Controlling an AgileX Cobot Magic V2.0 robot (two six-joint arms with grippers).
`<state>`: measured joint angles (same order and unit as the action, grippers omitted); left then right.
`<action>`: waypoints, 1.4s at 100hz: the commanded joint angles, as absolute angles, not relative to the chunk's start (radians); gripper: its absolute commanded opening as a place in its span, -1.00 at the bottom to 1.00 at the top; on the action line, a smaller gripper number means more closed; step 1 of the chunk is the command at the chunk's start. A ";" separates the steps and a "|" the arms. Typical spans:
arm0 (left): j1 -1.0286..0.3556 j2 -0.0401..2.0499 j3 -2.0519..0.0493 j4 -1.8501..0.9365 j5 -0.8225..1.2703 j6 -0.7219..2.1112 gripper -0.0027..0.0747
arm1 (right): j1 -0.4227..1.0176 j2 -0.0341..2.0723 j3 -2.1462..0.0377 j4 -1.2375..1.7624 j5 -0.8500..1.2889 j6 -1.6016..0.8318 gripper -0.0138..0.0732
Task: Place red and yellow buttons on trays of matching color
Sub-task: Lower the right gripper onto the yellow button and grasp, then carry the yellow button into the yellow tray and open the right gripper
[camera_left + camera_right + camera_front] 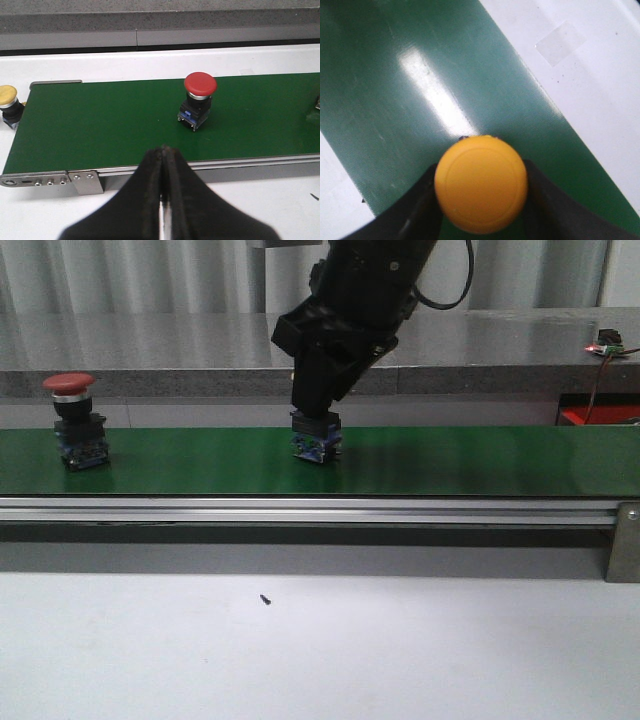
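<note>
On the green belt (480, 460), a red button (75, 425) on a black and blue base stands upright at the left. It also shows in the left wrist view as the red button (199, 100). My right gripper (318, 410) reaches down at the belt's middle and is shut on the yellow button (481, 184); only that button's base (316, 443) shows in the front view, resting on the belt. My left gripper (163, 152) is shut and empty, short of the belt's near rail. The trays are out of view.
Another yellow button (9, 102) lies off the belt's end on the white table. A metal rail (300, 508) runs along the belt's front. A small black screw (265, 599) lies on the table. A grey ledge (150, 380) stands behind the belt.
</note>
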<state>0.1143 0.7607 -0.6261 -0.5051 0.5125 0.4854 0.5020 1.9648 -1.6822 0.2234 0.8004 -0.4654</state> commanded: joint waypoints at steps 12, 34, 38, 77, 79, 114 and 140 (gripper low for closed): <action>0.110 0.755 -0.654 -0.533 0.451 0.485 -0.98 | 0.459 1.846 -1.702 0.242 0.769 -0.391 -0.40; 0.110 0.755 -0.654 -0.533 0.451 0.485 -0.98 | 0.386 1.720 -1.533 0.243 0.708 -0.379 -0.40; 0.110 0.755 -0.654 -0.533 0.451 0.485 -0.98 | 0.369 1.683 -1.488 0.243 0.688 -0.375 -0.40; 0.110 0.755 -0.654 -0.533 0.451 0.485 -0.98 | 0.142 1.411 -1.152 0.243 0.572 -0.332 -0.40; 0.110 0.755 -0.654 -0.533 0.451 0.485 -0.98 | 0.126 1.403 -1.144 0.243 0.571 -0.329 -0.40; 0.110 0.755 -0.654 -0.533 0.451 0.485 -0.98 | -0.183 1.305 -1.041 0.243 0.533 -0.319 -0.40; 0.110 0.755 -0.654 -0.533 0.451 0.485 -0.98 | -0.371 1.305 -1.041 0.243 0.518 -0.319 -0.40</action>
<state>0.1143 0.7607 -0.6261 -0.5051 0.5125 0.4854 -0.3160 1.3409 -1.0162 0.2282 0.5902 -0.3205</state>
